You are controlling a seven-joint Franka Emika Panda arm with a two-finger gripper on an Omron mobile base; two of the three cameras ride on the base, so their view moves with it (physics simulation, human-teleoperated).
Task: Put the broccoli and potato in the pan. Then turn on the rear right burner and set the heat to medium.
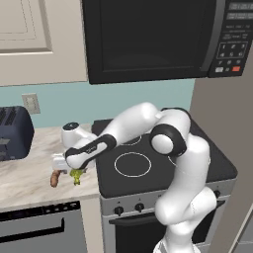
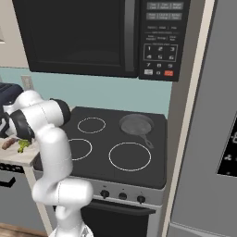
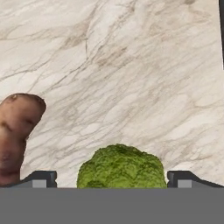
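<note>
- The gripper (image 3: 112,179) hangs low over the marbled counter (image 3: 131,65), jaws spread wide. One dark fingertip (image 3: 41,178) stands to either side of the broccoli (image 3: 121,167), with a gap on each side. Nothing is held.
- In the hand view the broccoli is a lumpy, finely pebbled dome of bright yellow-green sitting between the tips.
- The potato (image 3: 16,135) lies just beside it, apart from it. It is a smooth, rounded orange-brown cylinder with darker mottling, and one blunt end shows.
- The left base view shows both pieces near the front edge of the counter, left of the stove: the potato (image 1: 55,179) is a small curved sausage shape, the broccoli (image 1: 76,175) a tiny floret tucked under the white hand.
- The right base view shows the same pair, potato (image 2: 9,143) and broccoli (image 2: 23,146), in plain view below and left of the arm's elbow.
- The stove (image 2: 157,162) is flat glossy black glass with thin white burner rings. A row of round dark knobs (image 2: 122,196) lines its grey front panel.
- The pan (image 2: 136,124) is a round, shallow, matte dark grey dish on the rear right burner, its thin handle pointing toward the near right. In the left base view the arm covers that spot.
- Far left on the counter stands a dark blue toaster (image 1: 14,132) with rounded corners.
- Above the stove hangs a glossy black microwave (image 1: 148,39) with its keypad on the right side.
</note>
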